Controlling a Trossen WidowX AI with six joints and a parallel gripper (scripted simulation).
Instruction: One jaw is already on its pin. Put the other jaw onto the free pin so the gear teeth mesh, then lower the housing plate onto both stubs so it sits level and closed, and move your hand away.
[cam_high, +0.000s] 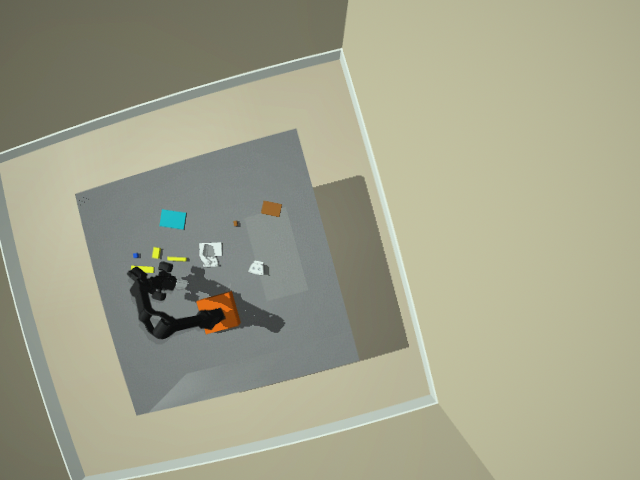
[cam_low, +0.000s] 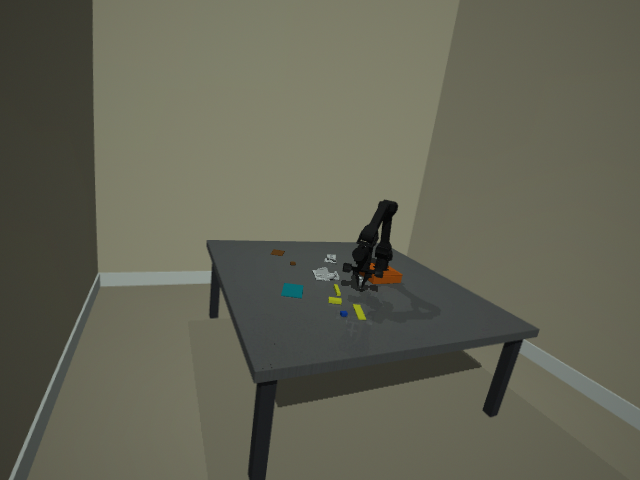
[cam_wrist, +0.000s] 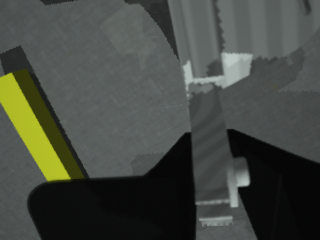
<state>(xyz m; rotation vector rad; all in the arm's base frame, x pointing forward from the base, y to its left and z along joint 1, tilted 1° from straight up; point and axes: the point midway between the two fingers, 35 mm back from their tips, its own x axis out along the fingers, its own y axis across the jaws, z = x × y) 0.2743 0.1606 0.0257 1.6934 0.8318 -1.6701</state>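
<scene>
The white base (cam_high: 217, 248) lies on the table with a white jaw (cam_high: 208, 260) on it; its pins are too small to make out. The white housing plate (cam_high: 256, 268) (cam_low: 330, 258) lies apart from the base, with small dark holes in it. My gripper (cam_wrist: 208, 139) (cam_low: 360, 277) is shut on the other jaw (cam_wrist: 210, 150) (cam_high: 181, 284), a pale grey part that sticks out beyond the fingertips, with a toothed or ribbed wide end. It is held off to the side of the base, low over the table. The fingers hide part of it.
Near my gripper lie a yellow bar (cam_high: 177, 258) (cam_low: 337, 289), a yellow block (cam_high: 156, 252) (cam_low: 334, 300), another yellow bar (cam_low: 359, 312) (cam_wrist: 32, 130) and a blue block (cam_high: 136, 255) (cam_low: 343, 313). A teal plate (cam_high: 173, 219) (cam_low: 292, 290), brown pieces (cam_high: 271, 208) and an orange block (cam_high: 233, 310) (cam_low: 387, 276) also lie there.
</scene>
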